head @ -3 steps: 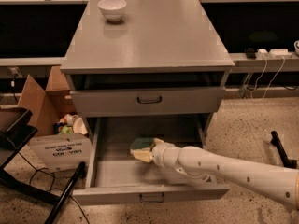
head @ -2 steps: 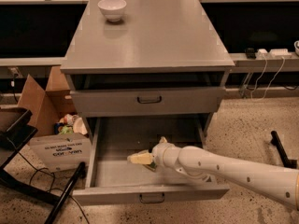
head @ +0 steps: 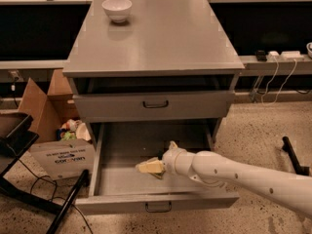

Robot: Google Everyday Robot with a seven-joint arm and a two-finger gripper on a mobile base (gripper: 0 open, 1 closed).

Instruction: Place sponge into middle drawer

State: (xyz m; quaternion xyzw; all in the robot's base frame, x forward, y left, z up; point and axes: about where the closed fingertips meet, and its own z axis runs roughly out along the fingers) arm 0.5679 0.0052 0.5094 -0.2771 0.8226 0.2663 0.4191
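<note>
The middle drawer [head: 122, 179] is pulled open, showing its flat grey floor. My white arm reaches in from the lower right. My gripper [head: 158, 167] is inside the drawer, just above its floor near the middle, and is open, with the sponge on the drawer floor below it. The gripper's own pale yellow finger shows at its left; the sponge's green layer is hidden. The upper handled drawer [head: 155, 105] is shut.
A white bowl [head: 117, 9] stands at the back left of the cabinet top [head: 161, 38]. An open cardboard box [head: 53, 130] with clutter sits on the floor left of the cabinet. A black stand [head: 19, 145] is at the far left. Cables hang at the right.
My gripper has risen a little, and the sponge's green layer no longer shows. The drawers have not moved.
</note>
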